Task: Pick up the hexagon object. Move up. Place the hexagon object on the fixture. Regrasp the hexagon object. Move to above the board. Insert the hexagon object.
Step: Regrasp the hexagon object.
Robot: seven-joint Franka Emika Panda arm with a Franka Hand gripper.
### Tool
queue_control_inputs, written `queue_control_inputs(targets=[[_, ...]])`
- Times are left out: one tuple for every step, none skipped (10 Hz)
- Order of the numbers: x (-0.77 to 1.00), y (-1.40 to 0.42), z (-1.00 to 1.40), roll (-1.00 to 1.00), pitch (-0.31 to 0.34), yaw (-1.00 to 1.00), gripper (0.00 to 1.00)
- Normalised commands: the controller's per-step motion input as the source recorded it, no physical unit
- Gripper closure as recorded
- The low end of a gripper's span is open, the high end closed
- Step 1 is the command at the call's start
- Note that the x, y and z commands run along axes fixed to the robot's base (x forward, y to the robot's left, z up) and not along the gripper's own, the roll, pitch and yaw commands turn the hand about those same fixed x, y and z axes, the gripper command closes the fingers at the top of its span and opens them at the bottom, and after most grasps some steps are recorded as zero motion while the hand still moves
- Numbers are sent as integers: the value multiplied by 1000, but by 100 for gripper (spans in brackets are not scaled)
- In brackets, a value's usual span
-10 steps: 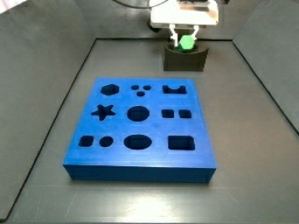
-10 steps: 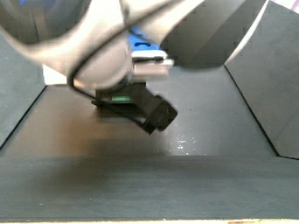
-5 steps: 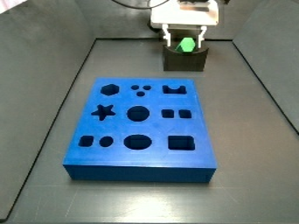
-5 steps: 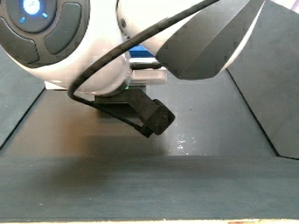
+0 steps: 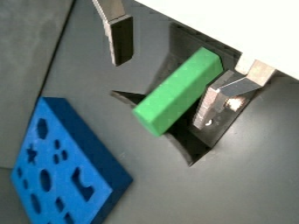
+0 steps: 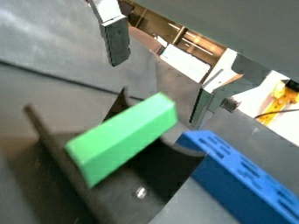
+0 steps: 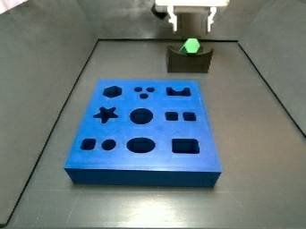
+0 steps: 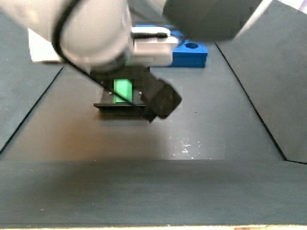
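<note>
The green hexagon object stands tilted in the notch of the dark fixture at the far end of the tray. It shows in both wrist views, lying in the fixture. My gripper is open just above it. Its fingers stand apart on either side of the piece and do not touch it. The blue board with its shaped cut-outs lies in the middle of the tray.
The grey tray floor is ringed by raised walls. In a side view the arm's body hides much of the scene, with the fixture and the board behind it.
The gripper was down around the hexagon object at the fixture. It has opened and risen, leaving the piece in the notch.
</note>
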Motion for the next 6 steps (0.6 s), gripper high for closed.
queue_control_inputs(targets=[[-36,3,816,52,66,19,0],[-28,4,591,50,84,8,0],[-27,5,418,42,91,-4,0],[-29,8,182,38,88,-21,0],[-82,-1000,689,1000,70,11,0],[-78,-1000,675,1000,66,11,0]])
